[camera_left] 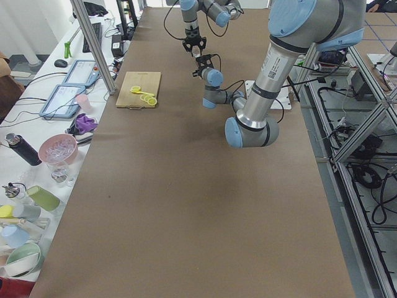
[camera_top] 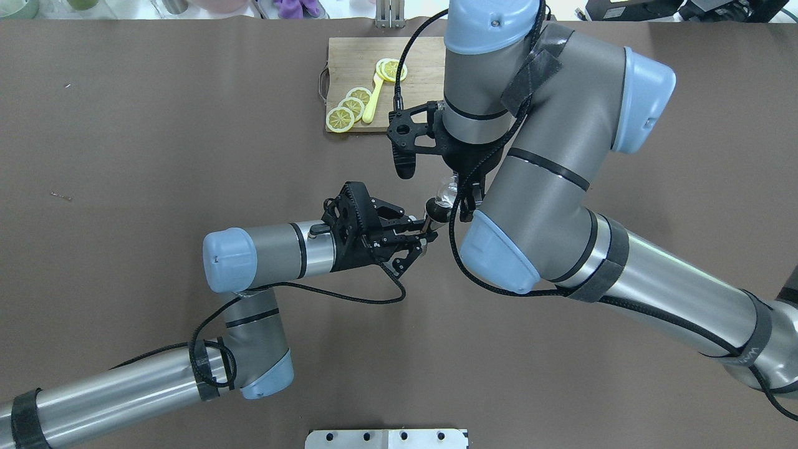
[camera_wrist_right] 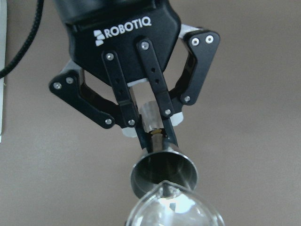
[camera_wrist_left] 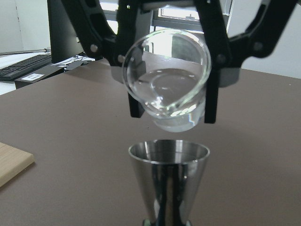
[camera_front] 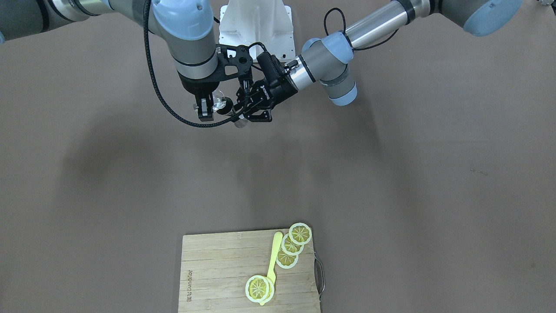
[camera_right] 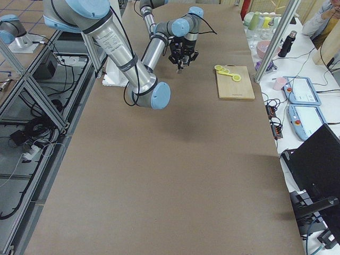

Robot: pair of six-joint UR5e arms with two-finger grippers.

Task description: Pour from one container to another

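The glass beaker point(camera_wrist_left: 164, 89), clear liquid inside, hangs tipped just above the steel jigger point(camera_wrist_left: 168, 176), its spout low over the jigger's mouth (not touching). My right hand point(camera_wrist_left: 171, 112) grips the beaker's sides. My left hand point(camera_wrist_right: 157, 133), just beneath, pinches the jigger's stem above the brown table point(camera_wrist_left: 263, 141).

A brown-covered desk point(camera_left: 186, 205) runs the room's length beside aluminium framing point(camera_left: 93, 43), with bright windows point(camera_wrist_left: 181, 14) beyond.
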